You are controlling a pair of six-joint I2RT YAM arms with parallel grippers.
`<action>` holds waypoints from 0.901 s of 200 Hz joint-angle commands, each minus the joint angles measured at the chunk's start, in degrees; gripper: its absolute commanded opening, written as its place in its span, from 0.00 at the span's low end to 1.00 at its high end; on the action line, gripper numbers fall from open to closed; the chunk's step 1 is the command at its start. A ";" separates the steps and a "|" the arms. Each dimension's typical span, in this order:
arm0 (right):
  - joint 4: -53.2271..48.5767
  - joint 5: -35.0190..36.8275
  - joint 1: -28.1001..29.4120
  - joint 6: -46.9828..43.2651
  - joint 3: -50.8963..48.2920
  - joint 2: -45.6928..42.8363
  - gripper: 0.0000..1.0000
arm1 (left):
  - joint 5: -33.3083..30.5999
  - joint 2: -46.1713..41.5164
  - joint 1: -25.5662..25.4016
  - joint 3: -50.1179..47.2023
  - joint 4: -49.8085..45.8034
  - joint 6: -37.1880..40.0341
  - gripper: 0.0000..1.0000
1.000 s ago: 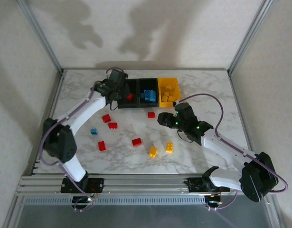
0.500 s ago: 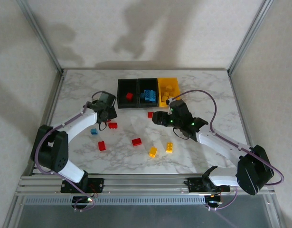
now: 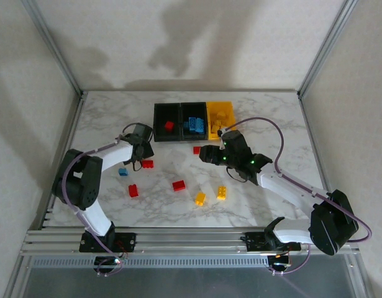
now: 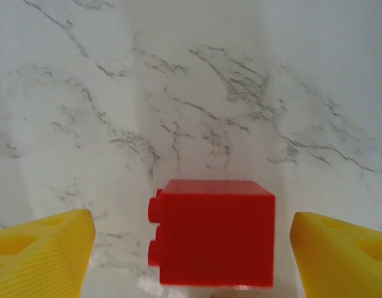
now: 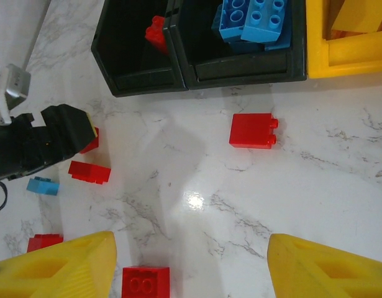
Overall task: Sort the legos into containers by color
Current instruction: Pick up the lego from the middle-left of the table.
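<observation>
Left fingers (image 4: 35, 254) spread wide around a red lego (image 4: 212, 233) on the tabletop (image 4: 191, 93); right fingers (image 5: 327, 267), also wide, face another red lego (image 5: 253, 131) lying just near of the black containers (image 5: 240, 68).

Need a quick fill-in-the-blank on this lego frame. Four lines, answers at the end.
The brick between the left gripper's open jaws is ___.
The bricks in the middle bin are ___.
The lone loose blue brick lies nearer the ___ arm.
The right gripper's jaws stand ___.
Missing words: red; blue; left; open.
</observation>
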 commanded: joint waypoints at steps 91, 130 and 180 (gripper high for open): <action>1.37 1.03 0.54 1.33 -1.06 -1.31 0.65 | 1.03 -3.41 0.17 3.55 -2.09 2.83 0.31; 1.92 0.70 0.58 1.64 -0.68 -1.02 0.65 | 3.02 -5.42 -2.20 10.57 -5.26 3.84 0.30; 3.07 0.90 2.00 2.68 -3.02 -2.88 0.65 | 3.79 2.56 -6.17 26.55 -9.44 4.90 0.31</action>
